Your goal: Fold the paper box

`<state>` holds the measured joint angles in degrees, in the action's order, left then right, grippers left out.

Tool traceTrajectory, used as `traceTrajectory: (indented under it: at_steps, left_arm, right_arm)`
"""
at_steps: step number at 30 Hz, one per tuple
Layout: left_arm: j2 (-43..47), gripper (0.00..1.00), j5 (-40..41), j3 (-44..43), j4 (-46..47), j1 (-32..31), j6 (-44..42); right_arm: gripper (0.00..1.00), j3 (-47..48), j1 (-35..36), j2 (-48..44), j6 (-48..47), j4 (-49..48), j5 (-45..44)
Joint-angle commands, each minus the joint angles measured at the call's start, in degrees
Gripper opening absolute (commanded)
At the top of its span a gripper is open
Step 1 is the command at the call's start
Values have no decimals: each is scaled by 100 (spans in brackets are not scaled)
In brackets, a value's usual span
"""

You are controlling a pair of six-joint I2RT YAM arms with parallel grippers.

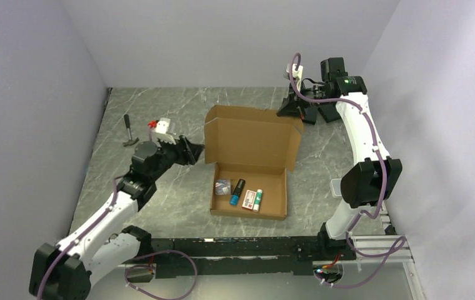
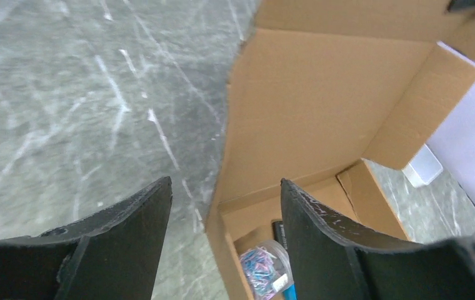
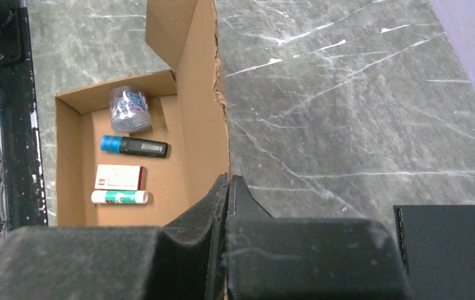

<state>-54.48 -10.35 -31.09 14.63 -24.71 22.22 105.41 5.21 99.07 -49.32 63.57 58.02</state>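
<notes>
Sitting at the centre of the top view, the paper box (image 1: 250, 145) rests on the grey marbled counter (image 1: 160, 200). Its shallow tray lies with the long axis running left to right across the frame and its open side facing up. The lid rises from the tray's far long side and stands nearly upright. Its inner face is turned toward the bottom of the frame, and a narrow side flap angles forward at each end.

Inside the tray, in a row from left to right, lie a clear tub of coloured clips (image 1: 222, 186), a black tube with a blue end (image 1: 237, 192), a small red-and-white packet (image 1: 248, 199) and a green-and-white glue stick (image 1: 257, 200).

The left pincer (image 1: 192, 152) is just beside the lid's left edge. In its wrist view its fingers (image 2: 129, 237) are spread wide, one on each side of that edge, and not touching it.

The right pincer (image 1: 289, 111) is at the lid's upper right corner. In its wrist view it is pressed together, with the lid's top edge running into the seam.

A hammer (image 1: 129, 132) lies at the upper left of the counter, well apart from the box. A small pale tray (image 1: 335, 186) sits to the right of the box, and a black slab (image 3: 444, 250) lies at the lower right of the right wrist view.
</notes>
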Motion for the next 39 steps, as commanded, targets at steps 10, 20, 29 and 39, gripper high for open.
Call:
traceTrajectory:
  at_steps: [10, 20, 29, 39]
  left_arm:
    - [-1061, 28, -1478, -274, 137, 1589, 1572]
    - [-2492, 18, -3380, -574, 1563, 1490, 1906]
    - [-2568, 20, -3350, -831, 818, 1020, 1347]
    - [-2531, 28, -3106, -915, 396, 968, 1033]
  right_arm:
    - [0, -185, 14, -388, -169, -260, 241]
    - [0, -346, 174, -558, -78, -353, 142]
    - [0, -572, 287, -697, 40, -553, -49]
    - [0, -627, 363, -775, -230, -347, -75]
